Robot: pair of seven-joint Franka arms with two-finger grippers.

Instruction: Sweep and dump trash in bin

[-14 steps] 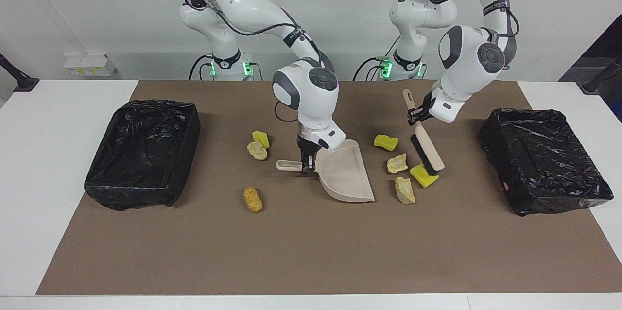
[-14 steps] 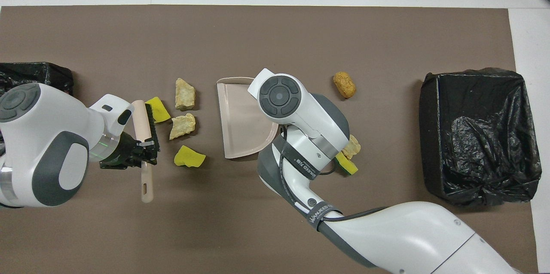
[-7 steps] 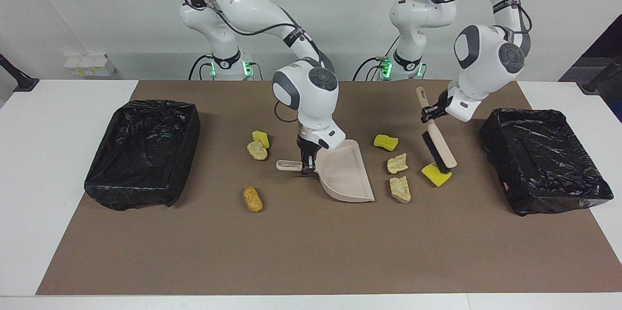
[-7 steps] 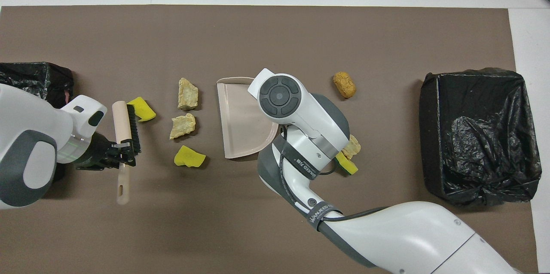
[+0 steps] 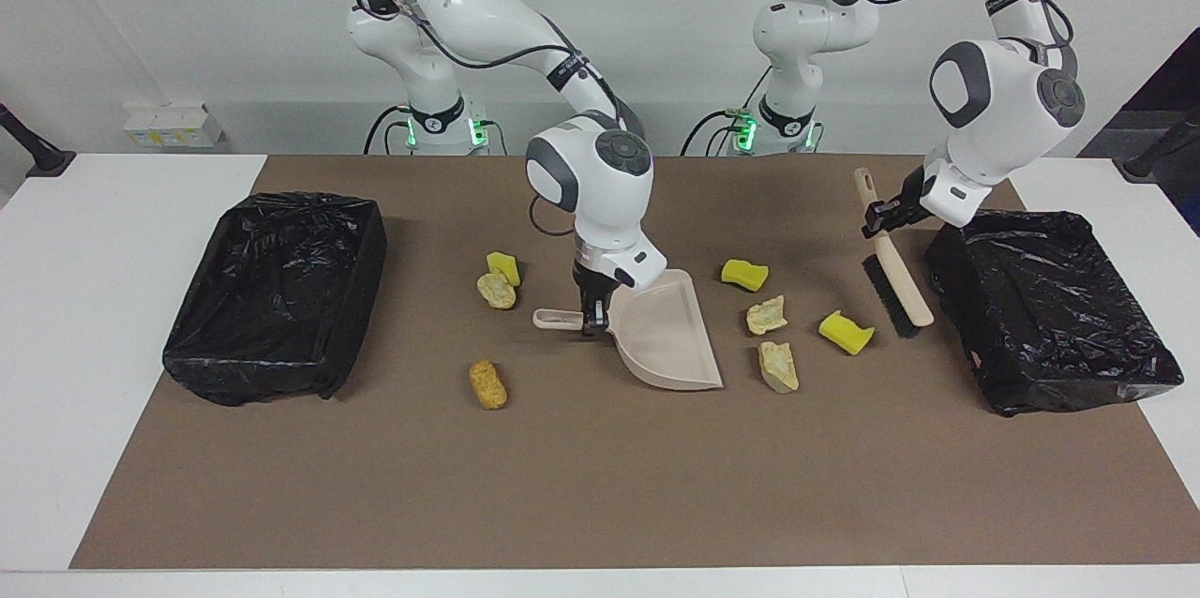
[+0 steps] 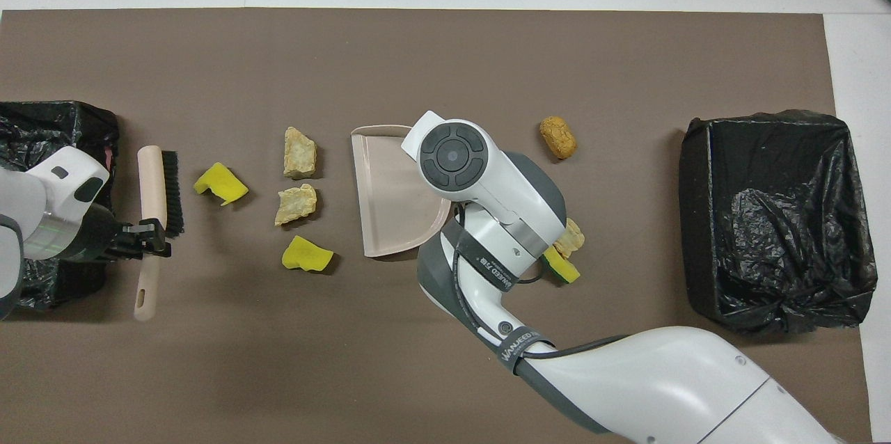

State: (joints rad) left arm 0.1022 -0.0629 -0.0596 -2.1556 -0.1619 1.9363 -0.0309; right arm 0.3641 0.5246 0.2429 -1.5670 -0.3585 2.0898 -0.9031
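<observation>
We find the left gripper point(image 5: 879, 217), clamped on the beige-handled black-bristled brush point(image 5: 895, 282), has drawn back toward the black-lined bin point(image 5: 1050, 317), freeing a yellow sponge scrap point(image 5: 845, 332). The right gripper point(image 5: 591, 317) stays clamped on the beige plastic dustpan point(image 5: 667, 336). All trash remains unswept.

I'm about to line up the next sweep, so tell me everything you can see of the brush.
The brush is a hand brush with a long beige back and handle, smooth like plastic or wood, and a row of short black bristles facing the scraps and the dustpan. A small hole shows at the handle's end. The left gripper is shut on the handle. It hangs tilted, head down, beside the black-lined bin at the left arm's end, clear of the nearest yellow scrap.
</observation>
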